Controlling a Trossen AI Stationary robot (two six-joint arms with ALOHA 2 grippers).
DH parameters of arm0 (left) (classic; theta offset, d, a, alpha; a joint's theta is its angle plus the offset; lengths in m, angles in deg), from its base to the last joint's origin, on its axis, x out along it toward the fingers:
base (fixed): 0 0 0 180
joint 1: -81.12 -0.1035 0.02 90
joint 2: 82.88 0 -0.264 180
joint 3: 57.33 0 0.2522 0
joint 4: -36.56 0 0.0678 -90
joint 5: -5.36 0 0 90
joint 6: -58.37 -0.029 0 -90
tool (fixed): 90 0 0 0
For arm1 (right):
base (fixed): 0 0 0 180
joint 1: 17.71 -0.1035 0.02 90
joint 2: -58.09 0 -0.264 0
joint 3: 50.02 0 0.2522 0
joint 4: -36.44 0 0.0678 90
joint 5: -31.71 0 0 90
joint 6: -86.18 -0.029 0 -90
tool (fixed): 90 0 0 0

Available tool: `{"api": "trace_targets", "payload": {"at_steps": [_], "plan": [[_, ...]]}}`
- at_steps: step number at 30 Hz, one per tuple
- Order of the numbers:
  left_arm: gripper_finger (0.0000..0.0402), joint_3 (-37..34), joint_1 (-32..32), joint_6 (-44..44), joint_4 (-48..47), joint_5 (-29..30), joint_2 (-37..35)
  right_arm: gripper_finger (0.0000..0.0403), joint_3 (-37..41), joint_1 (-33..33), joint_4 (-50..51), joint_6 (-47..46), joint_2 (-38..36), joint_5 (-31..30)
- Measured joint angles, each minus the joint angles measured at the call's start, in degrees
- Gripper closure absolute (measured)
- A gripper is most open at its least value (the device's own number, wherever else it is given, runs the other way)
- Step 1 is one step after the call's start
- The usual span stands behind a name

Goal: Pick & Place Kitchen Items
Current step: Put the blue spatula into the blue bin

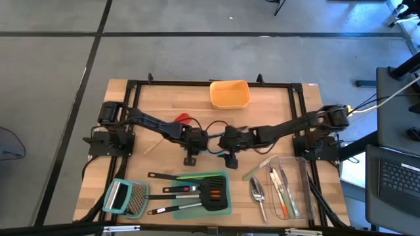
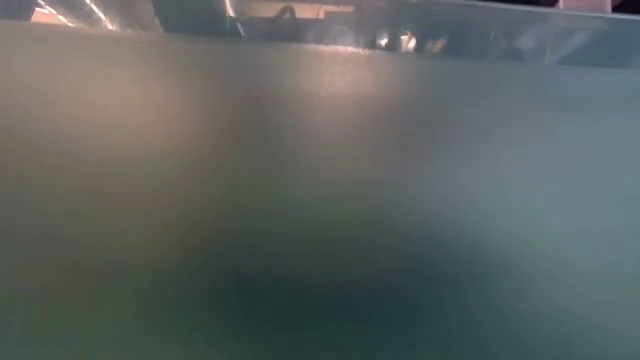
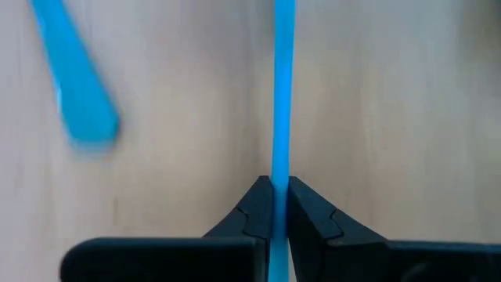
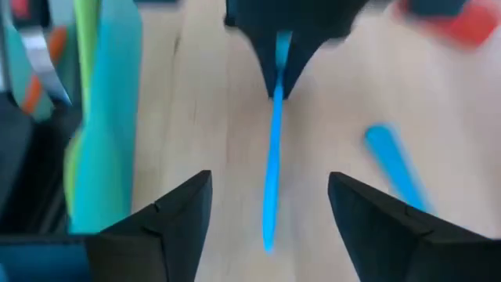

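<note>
A slim blue utensil (image 3: 282, 94) runs over the wooden table between my two grippers at the table's middle. My left gripper (image 3: 280, 182) is shut on it and also shows in the right wrist view (image 4: 279, 90). My right gripper (image 4: 270, 184) is open. Its fingers stand on either side of the utensil's free end (image 4: 268, 235) without touching it. A second blue utensil (image 4: 391, 168) lies flat on the table beside them. In the high view both grippers (image 1: 205, 149) (image 1: 221, 149) face each other. A blurred teal surface fills the low view. My left gripper pinches the slim blue utensil's thin shaft (image 3: 282, 168) between its two fingers, coming steeply from above. The shaft runs on past the fingertips toward my right gripper. Whether its free end rests on the table cannot be told.
An orange container (image 1: 230, 94) stands at the far edge. A teal tray (image 1: 226, 208) near the front holds black turners, with a grater (image 1: 128, 196) to its left. At the front right are a silver spoon (image 1: 258, 191) and a clear container (image 1: 298, 190) with cutlery. A red utensil (image 1: 184, 118) lies behind my left arm.
</note>
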Motion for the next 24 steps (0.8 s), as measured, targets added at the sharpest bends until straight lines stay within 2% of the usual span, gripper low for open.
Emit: {"api": "trace_targets", "payload": {"at_steps": [6,13,17,24], "plan": [[0.0388,4.5,-0.1,0.3,-12.2,7.1,-5.1,0.0146,-0.1,-4.1,2.9,1.5,-6.8,-5.3],[0.0388,8.0,0.6,4.7,-20.7,10.8,-10.5,0.0146,-0.1,-9.5,4.4,1.5,-10.0,-14.3],[0.0388,10.0,2.9,9.6,-21.9,10.5,-14.0,0.0146,-0.1,-11.4,5.6,1.3,-10.0,-18.5],[0.0388,14.8,10.5,18.7,-21.9,11.7,-17.3,0.0146,-0.1,-12.5,7.4,-0.6,-10.0,-18.7]]}}
